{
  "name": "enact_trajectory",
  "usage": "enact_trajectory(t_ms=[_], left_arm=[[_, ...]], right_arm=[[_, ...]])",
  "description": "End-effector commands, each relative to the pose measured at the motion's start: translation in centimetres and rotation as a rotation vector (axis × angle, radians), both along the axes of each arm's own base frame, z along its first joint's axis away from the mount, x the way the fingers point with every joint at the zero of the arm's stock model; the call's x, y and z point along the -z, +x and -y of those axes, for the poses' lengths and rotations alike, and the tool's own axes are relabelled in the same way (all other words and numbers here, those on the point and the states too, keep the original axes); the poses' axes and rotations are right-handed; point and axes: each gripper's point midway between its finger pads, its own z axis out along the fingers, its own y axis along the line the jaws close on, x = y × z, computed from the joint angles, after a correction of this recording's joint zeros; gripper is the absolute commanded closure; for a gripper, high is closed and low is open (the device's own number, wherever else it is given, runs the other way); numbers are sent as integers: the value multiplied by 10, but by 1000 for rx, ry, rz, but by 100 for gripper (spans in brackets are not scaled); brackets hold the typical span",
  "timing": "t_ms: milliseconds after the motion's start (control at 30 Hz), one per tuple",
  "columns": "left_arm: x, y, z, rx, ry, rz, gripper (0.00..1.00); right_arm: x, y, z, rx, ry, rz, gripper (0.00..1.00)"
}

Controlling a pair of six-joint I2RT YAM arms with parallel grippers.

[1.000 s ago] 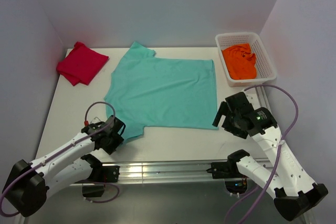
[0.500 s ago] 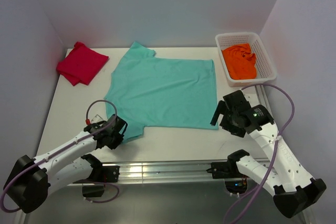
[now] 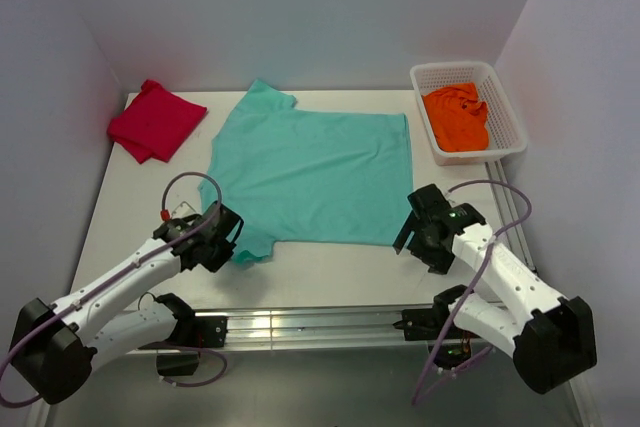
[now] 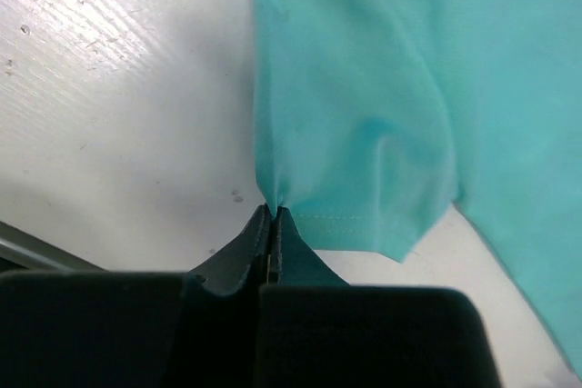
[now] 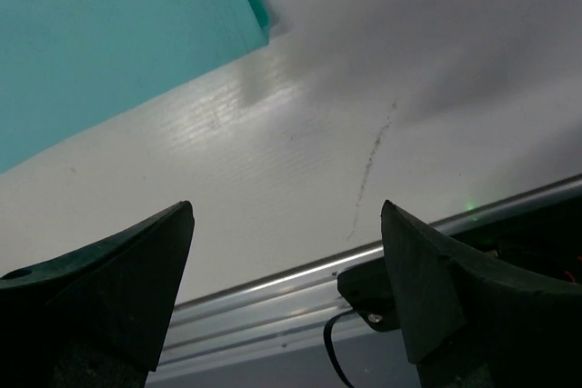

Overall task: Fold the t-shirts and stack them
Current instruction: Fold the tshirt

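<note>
left end effector (image 3: 233,244) (image 4: 275,216): clenched; black tapered fingers pressed flat together, pinching the sleeve hem of the teal-green t-shirt, where the cloth puckers into a small gather at the tips.
right end effector (image 3: 404,234) (image 5: 286,217): released; two dark wedge-shaped fingers (image 5: 109,297) stand wide apart over bare tabletop, with nothing between them.
teal-green t-shirt (image 3: 310,172) (image 4: 382,70) (image 5: 100,34): soft matte knit spread flat with faint ripples and a stitched hem line along the sleeve. it stretches ahead of the left end effector, and its straight bottom corner lies just ahead and left of the right end effector, not touching it.
crimson-red t-shirt (image 3: 155,119): folded to a rough square, well ahead and left of the left end effector.
orange t-shirt (image 3: 458,117): crumpled heap in the basket, well ahead of the right end effector.
basket (image 3: 455,68): white plastic mesh, rectangular.
tabletop (image 3: 330,262) (image 4: 109,88) (image 5: 300,152): white and faintly streaked, with a thin dark scratch under the right end effector.
</note>
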Motion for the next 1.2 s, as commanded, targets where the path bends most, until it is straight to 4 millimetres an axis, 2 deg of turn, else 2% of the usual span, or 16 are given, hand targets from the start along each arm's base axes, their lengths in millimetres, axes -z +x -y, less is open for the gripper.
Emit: enact_trajectory(t_ms=[0, 67, 233, 500, 733, 767, 833, 933, 967, 1000, 1033, 1067, 1167], left_arm=[[-24, 2, -5, 20, 30, 24, 100], [-28, 0, -7, 27, 36, 23, 100], [-34, -6, -13, 32, 62, 3, 100], [-42, -4, -14, 46, 82, -4, 100], [-45, -1, -11, 64, 93, -10, 100], [-44, 0, -11, 66, 98, -13, 100], [-44, 0, -11, 71, 108, -20, 100], [-47, 3, -11, 75, 114, -15, 100], [-47, 3, -12, 75, 119, -14, 100], [-48, 3, -12, 75, 120, -15, 100], [-48, 4, -12, 74, 121, -11, 100], [-49, 4, -12, 75, 120, -10, 100], [-48, 4, -13, 73, 123, -7, 100]], right_arm=[[8, 31, -1, 69, 1, 75, 11], [10, 42, 1, 88, -15, 92, 14], [24, 60, 5, 102, -73, 63, 14], [49, 60, 8, 123, -95, 26, 20], [57, 70, 14, 123, -131, 20, 27], [58, 70, 15, 125, -136, 15, 33], [62, 70, 15, 122, -137, 6, 38], [68, 69, 17, 122, -141, -5, 51], [68, 69, 17, 123, -140, -5, 68], [68, 70, 18, 125, -146, -5, 80], [66, 72, 18, 129, -146, -1, 85], [66, 73, 18, 126, -149, -4, 97], [66, 75, 20, 122, -162, -15, 100]])
